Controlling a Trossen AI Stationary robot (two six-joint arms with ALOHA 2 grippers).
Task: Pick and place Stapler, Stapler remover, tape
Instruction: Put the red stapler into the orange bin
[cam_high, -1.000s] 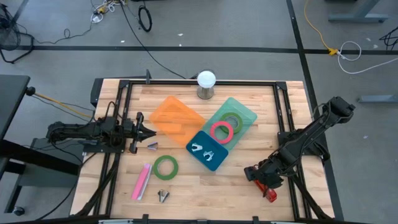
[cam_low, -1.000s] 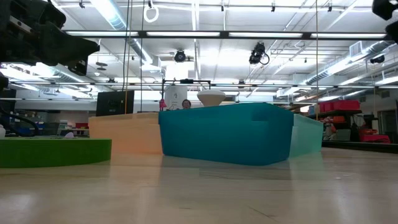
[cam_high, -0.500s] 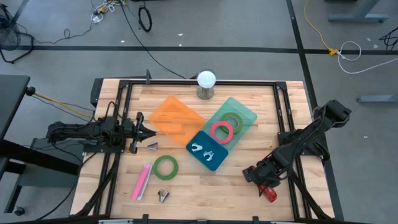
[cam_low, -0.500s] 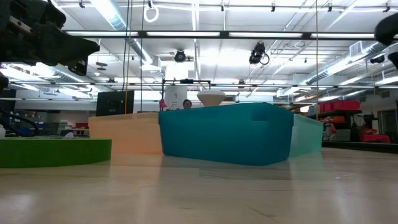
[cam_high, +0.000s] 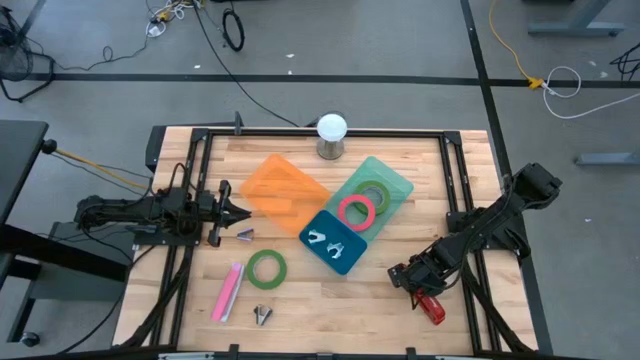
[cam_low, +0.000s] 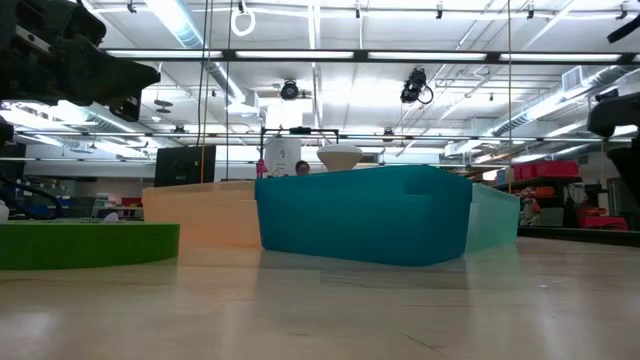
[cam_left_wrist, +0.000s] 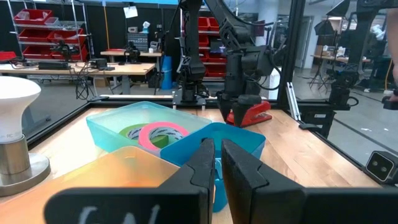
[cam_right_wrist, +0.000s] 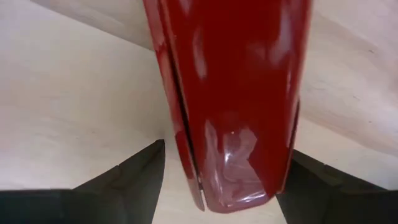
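Currently right hand (cam_high: 425, 296) is low at the bench's (cam_high: 330, 305) 4 o'clock corner, fingers (cam_right_wrist: 130, 174) spread wide on either side of the red stapler (cam_high: 432, 309); nothing clamped, stapler lies flat on the wood. Right wrist view: red body (cam_right_wrist: 230, 93) fills the gap between the fingers, not gripped.

Left hand (cam_high: 240, 211) sits at 9 o'clock, shut and empty, tips (cam_left_wrist: 208, 165) together, pointing toward centre.

Around centre: orange tray (cam_high: 283, 185) at 11 o'clock, clear green tray (cam_high: 392, 178) at 1 o'clock holding a green tape roll (cam_high: 373, 190) and a pink tape roll (cam_high: 355, 211), blue tray (cam_high: 345, 258) just below with staple removers (cam_high: 325, 241) inside.

Loose on the bench toward 7 o'clock: another green tape ring (cam_high: 266, 268), pink stapler (cam_high: 228, 292), one staple remover (cam_high: 263, 315), another (cam_high: 245, 235) just beside the left hand. White lamp (cam_high: 331, 134) at 12 o'clock.
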